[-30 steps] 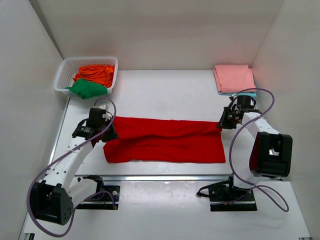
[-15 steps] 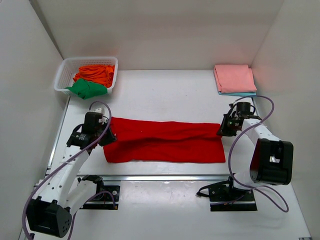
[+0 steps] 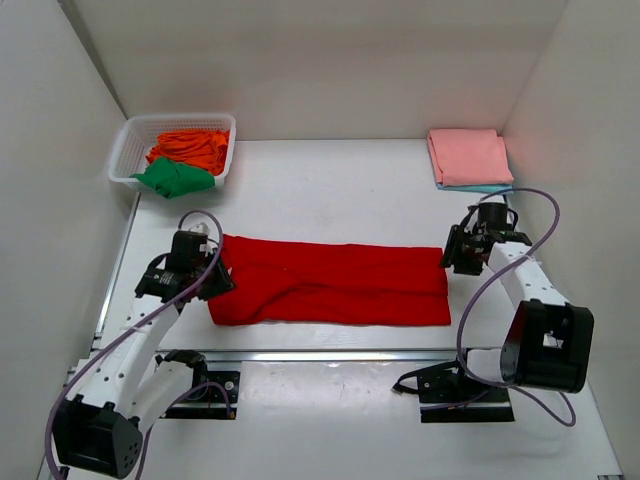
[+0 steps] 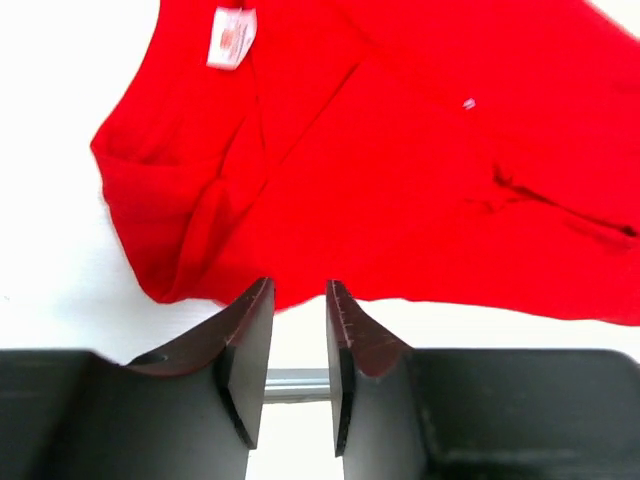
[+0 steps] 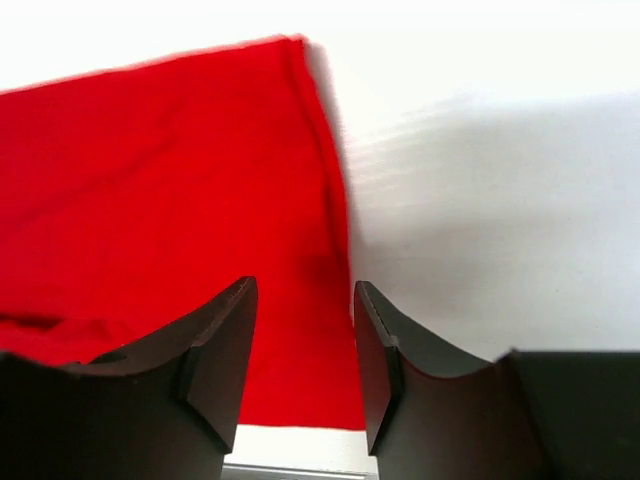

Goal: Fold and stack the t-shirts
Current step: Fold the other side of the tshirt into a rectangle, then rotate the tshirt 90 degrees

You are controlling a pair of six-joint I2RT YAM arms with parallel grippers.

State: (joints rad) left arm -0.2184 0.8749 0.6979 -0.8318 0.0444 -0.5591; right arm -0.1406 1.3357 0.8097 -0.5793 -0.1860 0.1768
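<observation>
1. Your red t-shirt (image 3: 330, 285) lies mid-table, folded into a long band.
2. Your left gripper (image 4: 298, 290) and right gripper (image 5: 303, 285) sit at its ends, fingers narrowly parted, holding nothing.
3. Next you likely need a crosswise fold: grasp one end cleanly through both layers.

Surface: white matte table (image 3: 330, 190) | Back: plain white wall (image 3: 320, 60) | Sides: white left wall (image 3: 50, 200) and white right wall (image 3: 590, 150) enclosing the table | Near edge: grey metal rail (image 3: 330, 355) running across | Far left corner: white lattice basket (image 3: 122, 152) | Light: soft, even, with faint shadows
</observation>
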